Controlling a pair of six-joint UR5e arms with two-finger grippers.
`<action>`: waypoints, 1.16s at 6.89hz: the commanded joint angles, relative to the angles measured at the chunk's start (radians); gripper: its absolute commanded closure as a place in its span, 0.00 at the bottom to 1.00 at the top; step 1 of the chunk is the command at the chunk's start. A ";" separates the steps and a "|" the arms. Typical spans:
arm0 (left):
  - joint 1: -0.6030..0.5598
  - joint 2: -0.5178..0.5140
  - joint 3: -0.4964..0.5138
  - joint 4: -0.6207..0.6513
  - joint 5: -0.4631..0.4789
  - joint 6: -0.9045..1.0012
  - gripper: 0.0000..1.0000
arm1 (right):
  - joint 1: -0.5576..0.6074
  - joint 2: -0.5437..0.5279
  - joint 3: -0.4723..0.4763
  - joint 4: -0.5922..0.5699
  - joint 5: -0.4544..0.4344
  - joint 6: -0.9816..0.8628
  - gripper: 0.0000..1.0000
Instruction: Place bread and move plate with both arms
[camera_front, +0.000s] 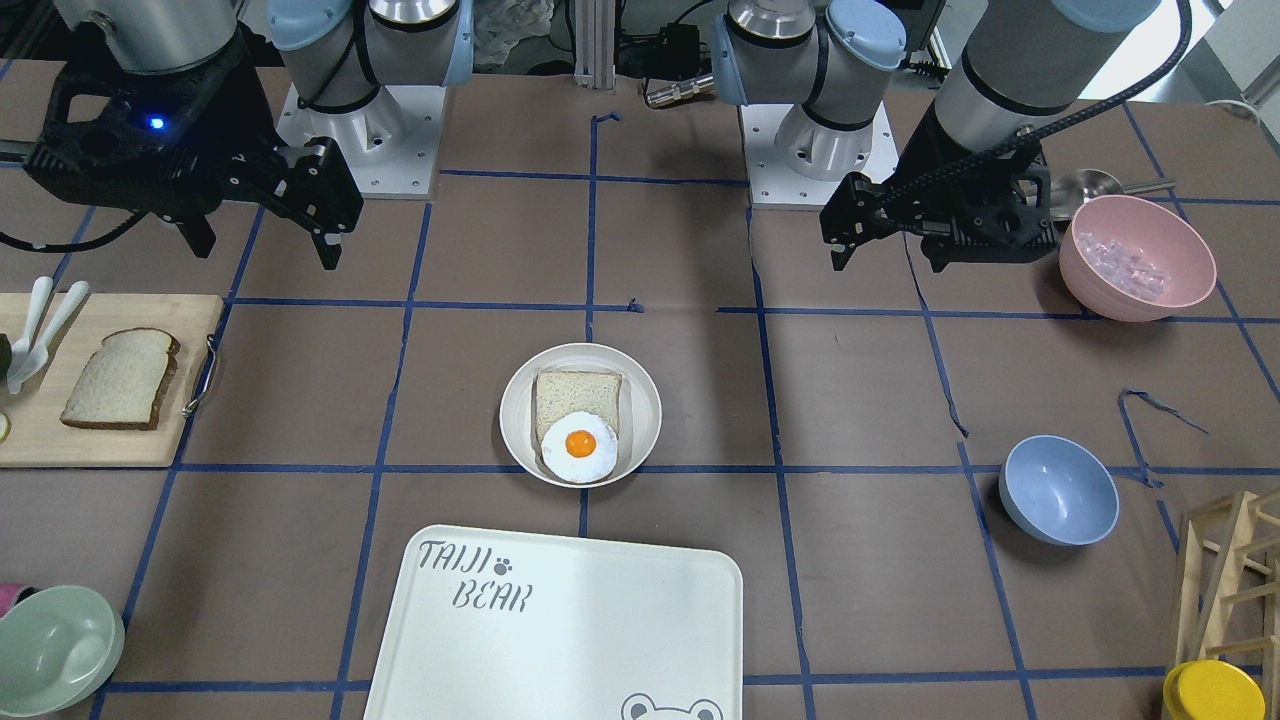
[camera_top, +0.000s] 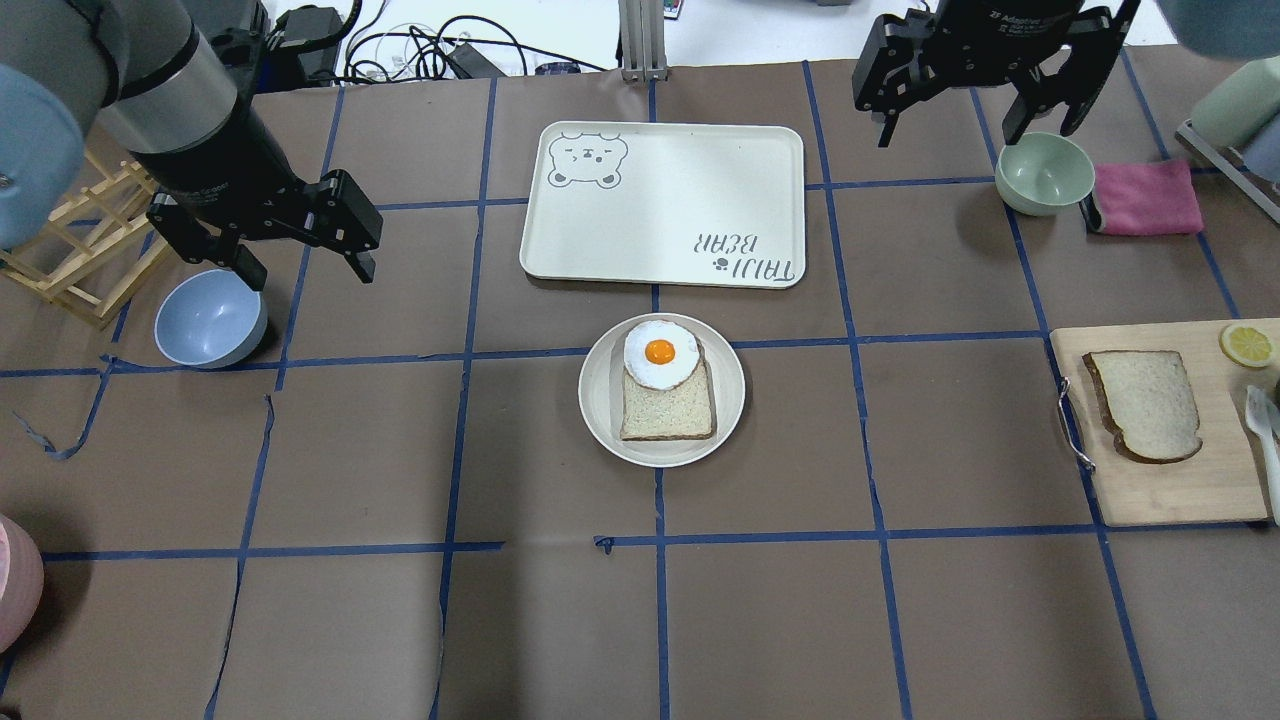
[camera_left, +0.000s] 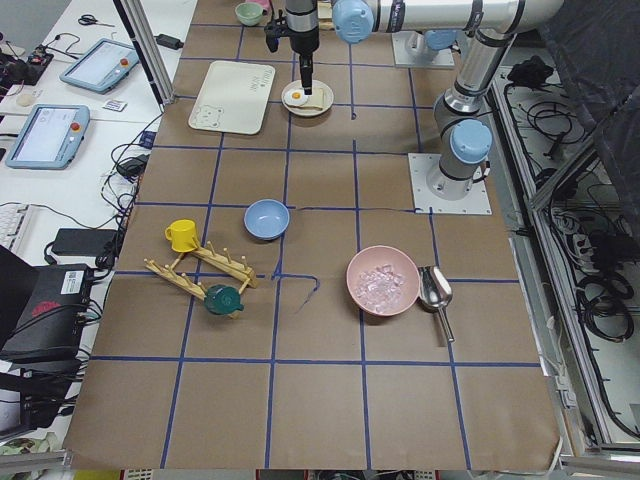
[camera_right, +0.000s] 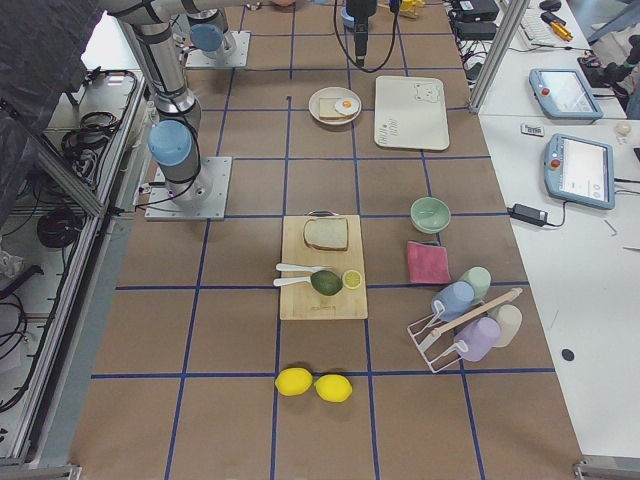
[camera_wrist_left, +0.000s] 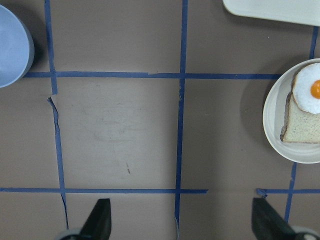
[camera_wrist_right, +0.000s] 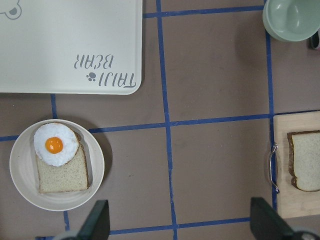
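Observation:
The bread (camera_top: 1145, 405), a slice with a dark crust, lies on a wooden cutting board (camera_top: 1165, 490) at the table's right; it also shows in the front view (camera_front: 120, 380) and the right wrist view (camera_wrist_right: 306, 160). The round cream plate (camera_top: 600, 400) sits mid-table and holds a squarer pale slice with a fried egg (camera_top: 658, 352) on it. My left gripper (camera_top: 305, 270) is open and empty, raised above the table to the plate's left. My right gripper (camera_top: 950, 130) is open and empty, raised beyond the tray's right end, far from the bread.
The white TAIJI BEAR tray (camera_top: 665, 200) lies just beyond the plate. A blue bowl (camera_top: 210, 320) and a wooden rack (camera_top: 70, 260) are under the left arm. A green bowl (camera_top: 1043, 172) and a pink cloth (camera_top: 1145, 197) are by the right gripper. A pink bowl (camera_front: 1137, 257) holds ice.

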 joint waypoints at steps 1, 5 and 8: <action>-0.001 -0.002 0.002 0.002 -0.003 -0.007 0.00 | -0.005 -0.008 0.002 0.004 -0.003 -0.003 0.00; 0.000 0.000 0.000 0.000 0.000 0.003 0.00 | -0.002 -0.008 0.005 0.007 -0.004 -0.003 0.00; 0.000 -0.003 0.000 0.002 0.000 0.003 0.00 | 0.000 -0.008 0.005 0.007 -0.003 -0.003 0.00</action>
